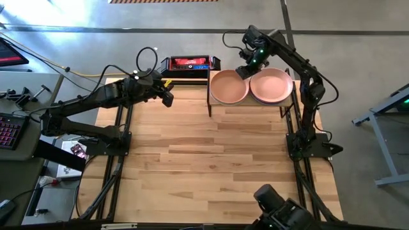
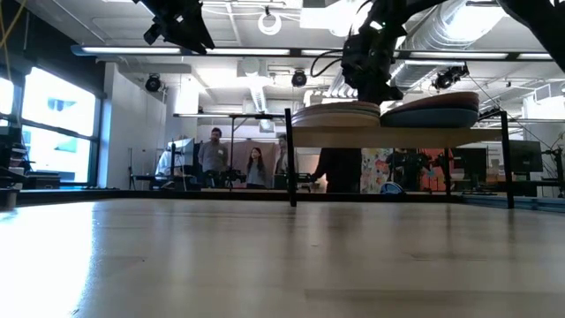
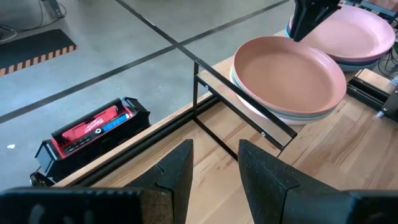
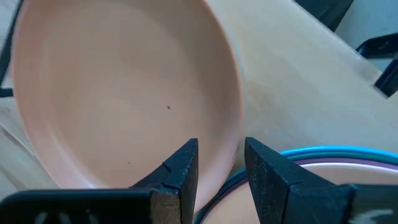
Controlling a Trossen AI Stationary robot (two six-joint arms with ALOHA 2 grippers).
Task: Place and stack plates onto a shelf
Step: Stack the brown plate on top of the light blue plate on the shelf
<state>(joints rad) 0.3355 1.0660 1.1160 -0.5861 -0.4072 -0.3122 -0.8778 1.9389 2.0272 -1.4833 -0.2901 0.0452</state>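
Two stacks of plates rest on the shelf (image 1: 209, 96) at the table's far right. The left stack is topped by a peach plate (image 1: 227, 88), the right stack by a pink plate (image 1: 273, 85); blue and purple rims (image 4: 323, 153) show under the pink one. My right gripper (image 1: 245, 71) is open above the gap between the stacks. In its wrist view its fingers (image 4: 186, 171) stand on either side of the peach plate's rim (image 4: 239, 124). My left gripper (image 1: 167, 98) hovers open over the table's far left, away from the shelf. My right gripper comes from above, one finger over the peach plate's inside and one outside its rim (image 4: 236, 146) on the side facing the pink stack. The gap is wider than the rim, and I cannot tell whether either finger touches it. The plate lies flat on its stack.
A black case holding a red tool (image 1: 188, 63) sits at the far edge, left of the shelf. Bare wooden tabletop (image 1: 211, 160) spreads across the middle and near side. People (image 2: 212, 155) stand in the room behind the table.
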